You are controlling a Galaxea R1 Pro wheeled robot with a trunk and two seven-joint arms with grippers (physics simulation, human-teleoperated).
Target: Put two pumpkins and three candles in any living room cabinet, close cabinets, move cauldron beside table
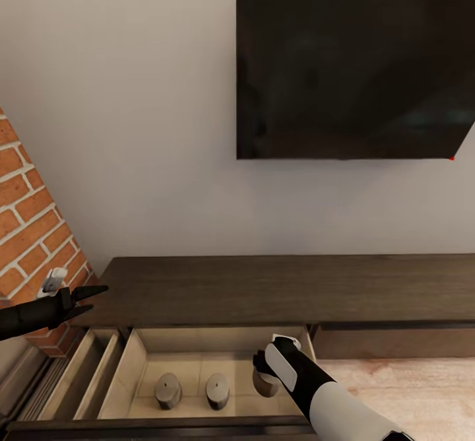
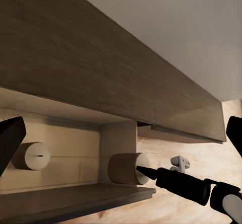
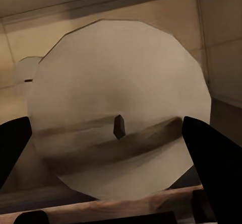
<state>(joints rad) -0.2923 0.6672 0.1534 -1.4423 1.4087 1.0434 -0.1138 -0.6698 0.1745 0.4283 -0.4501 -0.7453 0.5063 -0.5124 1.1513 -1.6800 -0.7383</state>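
The dark-brown cabinet [image 1: 277, 289] has its left drawer [image 1: 125, 375] pulled out, pale inside. Two cream candles [image 1: 168, 390] [image 1: 217, 390] stand upright on the drawer floor. My right gripper [image 1: 264, 373] reaches down into the drawer's right end, shut on a third candle [image 1: 266, 384]. In the right wrist view that candle [image 3: 119, 83] shows its top and wick between both dark fingers [image 3: 214, 158], with another candle [image 3: 25, 68] behind it. My left gripper [image 1: 91, 299] hangs open over the cabinet's left end; its wrist view shows the held candle [image 2: 122, 168] and one standing candle [image 2: 33, 156].
A large black TV [image 1: 356, 71] hangs on the wall above the cabinet. A brick wall [image 1: 30, 230] rises close at the left, beside my left arm. Narrow divided compartments [image 1: 89, 372] fill the drawer's left part. Wooden floor [image 1: 409, 388] lies to the right.
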